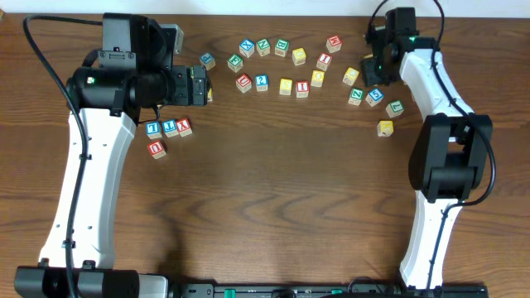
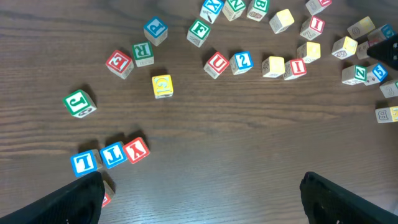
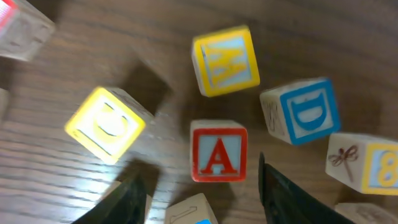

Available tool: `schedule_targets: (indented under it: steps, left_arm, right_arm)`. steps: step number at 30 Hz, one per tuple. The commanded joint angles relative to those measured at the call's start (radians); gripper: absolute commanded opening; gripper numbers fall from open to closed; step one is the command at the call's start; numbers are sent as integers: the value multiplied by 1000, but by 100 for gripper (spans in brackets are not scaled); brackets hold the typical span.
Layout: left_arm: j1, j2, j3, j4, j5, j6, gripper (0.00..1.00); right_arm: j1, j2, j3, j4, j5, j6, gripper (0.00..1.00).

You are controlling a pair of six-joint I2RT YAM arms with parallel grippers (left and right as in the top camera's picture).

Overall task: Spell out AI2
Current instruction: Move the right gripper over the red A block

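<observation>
A red block with the letter A (image 3: 217,151) lies flat on the wooden table. My right gripper (image 3: 205,199) is open, one finger on each side just short of the block, not touching it. In the overhead view the right gripper (image 1: 370,73) is over the right-hand cluster and hides the A. A blue block with a 2 (image 1: 262,81) (image 2: 242,61) and a red I block (image 1: 302,88) (image 2: 295,67) lie in the middle scatter. My left gripper (image 1: 199,85) (image 2: 211,205) is open and empty high above the table.
A yellow H block (image 3: 225,60), a blue D block (image 3: 305,115) and a yellow block (image 3: 106,123) crowd round the A. Two blue blocks and a red one (image 1: 169,127) form a short row at left, a red block (image 1: 156,149) below them. Several other blocks lie scattered along the back.
</observation>
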Motion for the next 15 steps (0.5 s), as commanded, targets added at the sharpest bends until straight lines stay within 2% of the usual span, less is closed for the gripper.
schedule_targets:
  steps: [1,15]
  left_arm:
    - [4,17,22,-3,1,-16,99]
    - [4,17,22,-4,1,-16,99]
  right_arm:
    - [-1,-4,-32,13,27,43,52]
    - [-3,-4,-109,121,31,71,51]
